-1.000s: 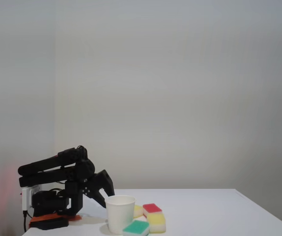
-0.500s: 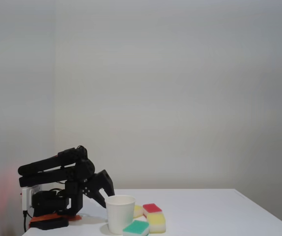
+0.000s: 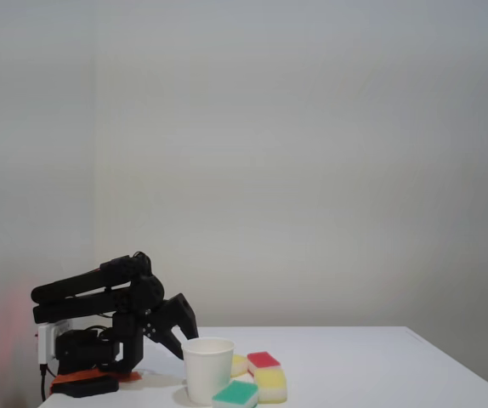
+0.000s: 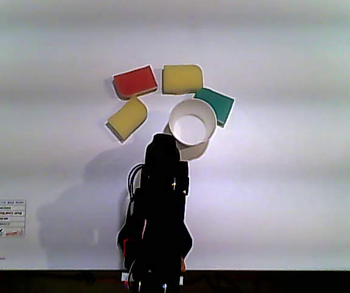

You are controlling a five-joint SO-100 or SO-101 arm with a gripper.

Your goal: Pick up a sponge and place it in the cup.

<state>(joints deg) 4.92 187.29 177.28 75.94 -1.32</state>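
A matte black arm [image 3: 99, 293] of blocky segments, with dark cables near its orange-edged base [image 3: 91, 376]

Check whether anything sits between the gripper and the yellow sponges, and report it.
The cup stands just ahead of the gripper, slightly right in the other view. The yellow sponge at left lies ahead-left with bare table between. The other yellow sponge lies beyond the cup's rim, not blocked by it.

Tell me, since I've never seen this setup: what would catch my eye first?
The folded black arm at the table's left in the fixed view. In the other view, four sponges ring the far side of the white cup: a red-topped sponge, two yellow ones and a green-topped sponge.
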